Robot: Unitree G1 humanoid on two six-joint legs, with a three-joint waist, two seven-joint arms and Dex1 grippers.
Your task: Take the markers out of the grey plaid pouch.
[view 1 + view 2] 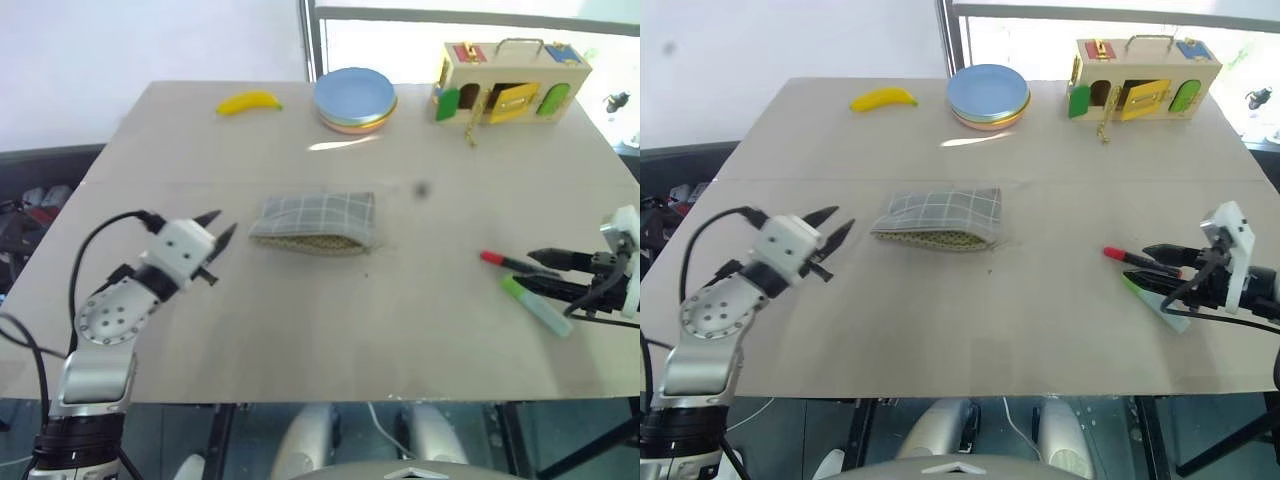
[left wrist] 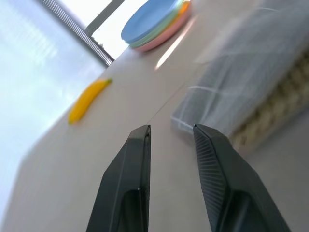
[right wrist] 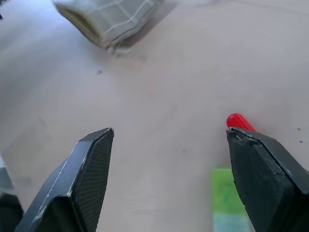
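Left eye view: tabletop (image 1: 330, 330) w/ all items, both arms in from the near corners.
Pouch: grey plaid pouch (image 1: 313, 223) lies flat near centre of tabletop, olive-tan lining showing along its near edge; nothing touching it.
Markers: both out of the pouch, on tabletop at approx 3 o'clock from it, well apart from it. Red-capped marker (image 1: 505, 262) dark-bodied, cap pointing toward the pouch. Green marker (image 1: 536, 305) just beside it on the near side, pale at its far-right end.
Left gripper (image 1: 218, 238): at 9 o'clock of pouch, near but not touching. Jaws a little spread, narrow gap, empty; left wrist view shows the pouch's corner just past the fingertips (image 2: 143, 133).
Right gripper (image 1: 545, 272): at the markers, reaching in from the 3 o'clock edge. Jaws spread wide, holding nothing; right wrist view shows red cap and green marker lying on tabletop by one finger.
Far side: banana (image 1: 249, 102) at 11 o'clock, stack of plates (image 1: 354, 98) at 12, wooden latch box (image 1: 510, 80) at 1.
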